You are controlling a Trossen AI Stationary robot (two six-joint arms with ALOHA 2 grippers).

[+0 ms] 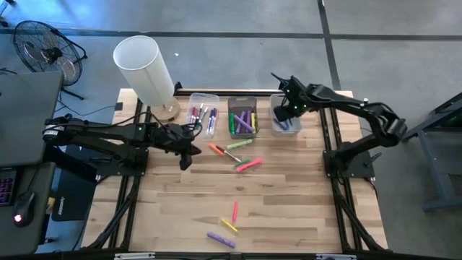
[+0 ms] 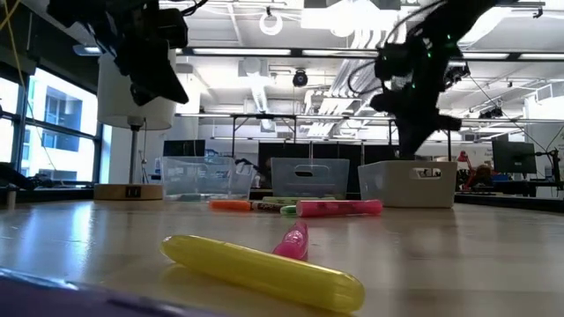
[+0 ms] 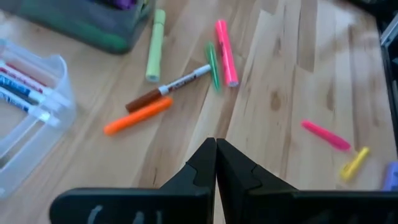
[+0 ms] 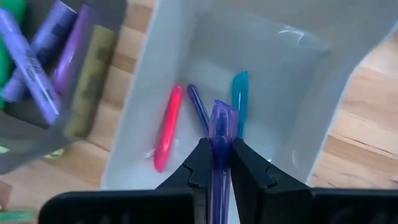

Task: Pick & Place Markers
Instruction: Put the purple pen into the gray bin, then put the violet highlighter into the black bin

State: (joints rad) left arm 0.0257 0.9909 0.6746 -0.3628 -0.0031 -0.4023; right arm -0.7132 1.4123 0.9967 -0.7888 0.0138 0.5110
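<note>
My right gripper [image 4: 216, 163] is shut on a purple marker [image 4: 222, 127] over the open right bin [image 1: 286, 121]. In that bin lie a pink marker [image 4: 168, 127], a dark blue marker [image 4: 199, 109] and a teal marker [image 4: 240, 93]. My left gripper [image 3: 216, 163] is shut and empty, above the table near the left bin [image 1: 203, 115]. Loose markers lie on the table beyond it: orange [image 3: 138, 116], white-and-brown [image 3: 169, 89], light green [image 3: 155, 45], green [image 3: 213, 65] and pink [image 3: 227, 53]. A pink [image 1: 234, 211], a yellow [image 1: 228, 225] and a purple marker [image 1: 221, 239] lie near the front edge. My right gripper pinches the purple marker's barrel [image 4: 221, 149] between its two fingers. The marker lies along the fingers, and its free end [image 4: 224, 111] sticks out past the fingertips over the inside of the bin. The fingers point down from above. The marker is clear of the table.
The middle bin [image 1: 243, 120] holds green and purple markers; the left bin holds white-barrelled markers [image 3: 25, 93]. A white cylinder lamp [image 1: 144, 68] on a wooden base stands at the far left of the table. A fan [image 1: 45, 50] stands on the floor beyond.
</note>
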